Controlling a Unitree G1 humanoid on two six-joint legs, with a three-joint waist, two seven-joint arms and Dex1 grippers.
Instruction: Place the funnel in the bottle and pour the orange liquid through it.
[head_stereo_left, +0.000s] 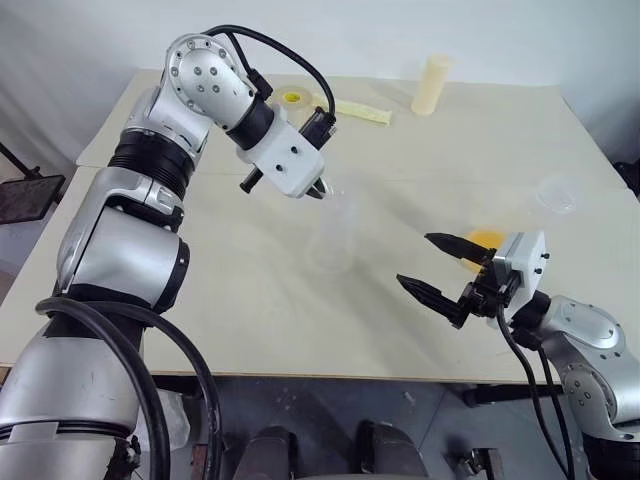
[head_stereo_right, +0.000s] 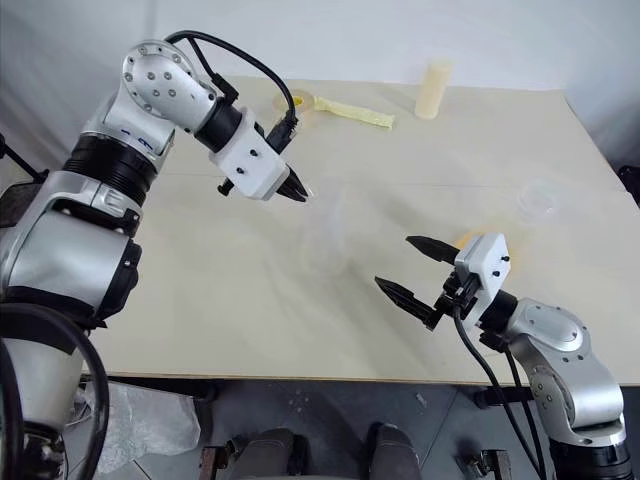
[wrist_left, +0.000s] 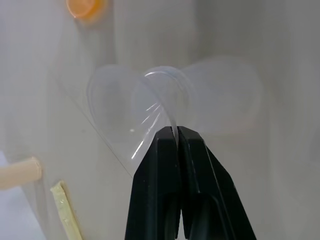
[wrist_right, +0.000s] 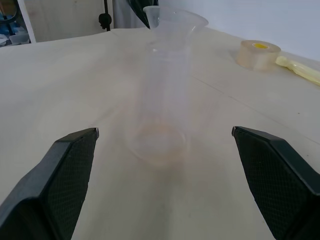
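The clear bottle (head_stereo_left: 330, 238) stands upright in the middle of the table, and a faint orange tint shows at its base (wrist_right: 159, 142). My left gripper (head_stereo_left: 320, 190) is shut on the rim of the small clear funnel (wrist_right: 175, 20). It holds the funnel right at the bottle's mouth; I cannot tell whether the spout is seated in the neck. The left wrist view shows the black fingertips (wrist_left: 167, 137) pinching the thin rim. My right gripper (head_stereo_left: 414, 260) is open and level, to the right of the bottle and apart from it. The orange liquid (head_stereo_left: 487, 238) lies low on the table behind the right gripper.
A wide low clear cup (head_stereo_left: 555, 193) sits at the right. At the back of the table are a cream cylinder (head_stereo_left: 432, 84), a tape roll (head_stereo_left: 293, 98) and a yellow strip (head_stereo_left: 362, 112). The table's front edge (head_stereo_left: 300, 375) runs just in front of me.
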